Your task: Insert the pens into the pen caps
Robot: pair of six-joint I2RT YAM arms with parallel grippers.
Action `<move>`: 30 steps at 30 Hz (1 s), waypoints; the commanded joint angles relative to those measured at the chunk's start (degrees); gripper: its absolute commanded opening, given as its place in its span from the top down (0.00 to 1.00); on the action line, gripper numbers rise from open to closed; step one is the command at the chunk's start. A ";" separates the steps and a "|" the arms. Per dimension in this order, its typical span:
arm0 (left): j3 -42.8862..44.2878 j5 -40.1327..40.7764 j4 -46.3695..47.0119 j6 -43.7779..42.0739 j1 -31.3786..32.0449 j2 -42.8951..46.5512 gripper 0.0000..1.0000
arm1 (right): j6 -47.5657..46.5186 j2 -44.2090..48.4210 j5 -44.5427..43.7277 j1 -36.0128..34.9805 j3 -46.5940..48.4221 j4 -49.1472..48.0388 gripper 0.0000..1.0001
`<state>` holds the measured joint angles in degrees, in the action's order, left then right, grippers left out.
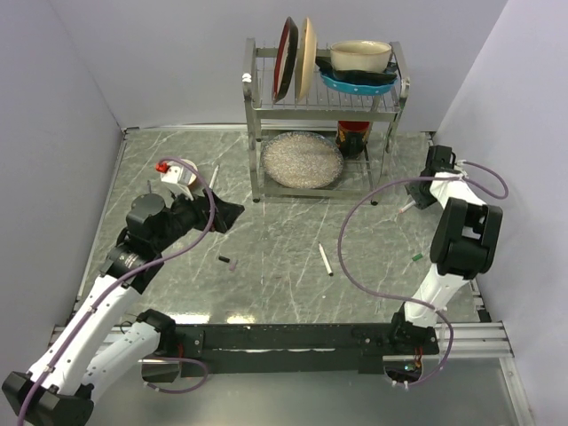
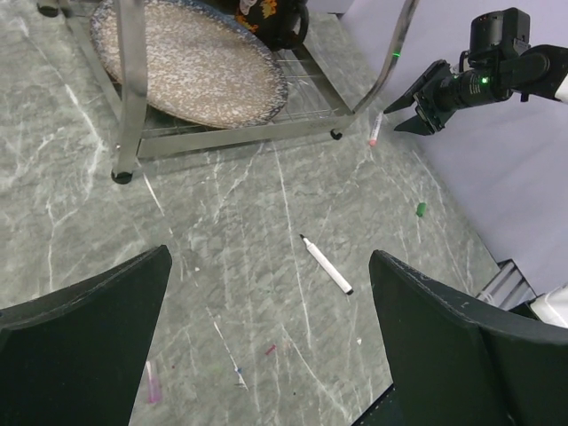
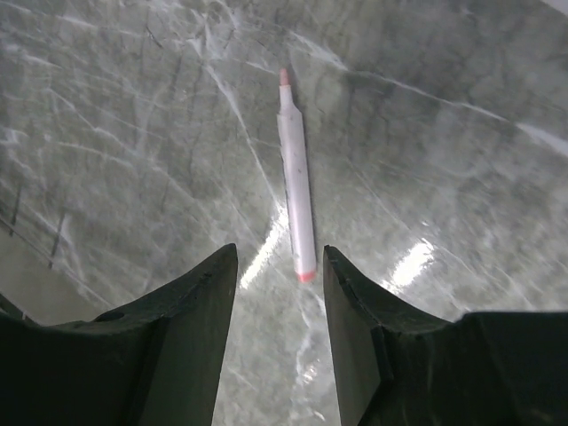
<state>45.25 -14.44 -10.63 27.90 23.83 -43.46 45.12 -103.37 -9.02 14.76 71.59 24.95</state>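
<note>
Dish rack [image 1: 324, 106] sits mid far edge of the counter [image 1: 284, 231]. Plates and a bowl are on its top shelf, with a speckled plate [image 2: 186, 62] and a dark mug [image 2: 271, 18] on the lower one. The rack's right leg is close to the pink-tipped pen [image 3: 295, 177], with a gap between them. Purple cables loop over both arms, above the counter.

Left hand [image 2: 271, 256] is over the left half of the counter, fingers wide apart and holding nothing. The black-tipped pen [image 2: 325, 264] lies flat at counter centre, clear ground all round it. The green cap [image 2: 421, 209] lies alone near the right edge.

Right hand [image 3: 280, 262] is toward the far right corner, fingers apart and not gripping. The pink-tipped pen lies flat just ahead, its near end just at the gap between the fingertips (touching or not, can't tell).

The purplish cap [image 1: 233, 264] and a small black piece [image 1: 224, 259] lie side by side left of centre, just off the left hand.

The counter is grey-green marble pattern, glossy, with glare streaks in the right wrist view. Plain pale walls stand on the left, far and right sides.

A thin white stick [image 1: 213, 177] lies near the left arm toward the far left corner, too small to identify. Both hands are cropped by their own wrist views.
</note>
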 commanded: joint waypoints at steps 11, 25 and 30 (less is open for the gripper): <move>0.80 3.45 0.70 -0.92 0.25 1.71 0.01 | -0.04 -10.09 -3.11 0.09 8.56 5.54 0.46; 0.71 3.89 0.44 -0.30 0.25 3.56 0.01 | -0.56 -10.63 -3.47 -0.09 7.69 8.10 0.81; 1.33 6.52 -0.97 -0.48 0.25 2.77 0.01 | -3.90 -7.03 -1.45 -0.79 2.77 5.47 0.99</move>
<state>45.23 -10.55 -11.70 27.73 23.83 -40.69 43.88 -113.56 -11.33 14.76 77.89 30.76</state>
